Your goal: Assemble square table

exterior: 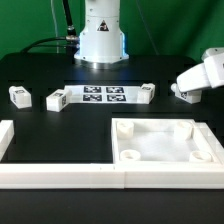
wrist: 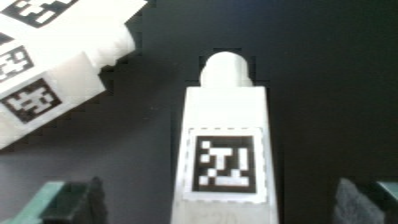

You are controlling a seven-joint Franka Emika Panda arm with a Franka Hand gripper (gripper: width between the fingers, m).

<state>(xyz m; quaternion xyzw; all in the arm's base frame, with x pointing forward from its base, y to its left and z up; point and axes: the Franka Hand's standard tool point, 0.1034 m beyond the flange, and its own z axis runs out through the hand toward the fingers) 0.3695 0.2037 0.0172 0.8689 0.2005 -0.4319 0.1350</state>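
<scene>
Black table (exterior: 60, 125) | square top (exterior: 160, 123) rim-up (corner sockets showing) | gripper (wrist: 217, 200) wide open, straddling leg (wrist: 222, 120), gripping nothing

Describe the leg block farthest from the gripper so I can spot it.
Find the marker board in front of the robot base. Toward the exterior view's left, pass the near leg block lying beside it. The far leg block sits alone beyond that, last in the row.
</scene>
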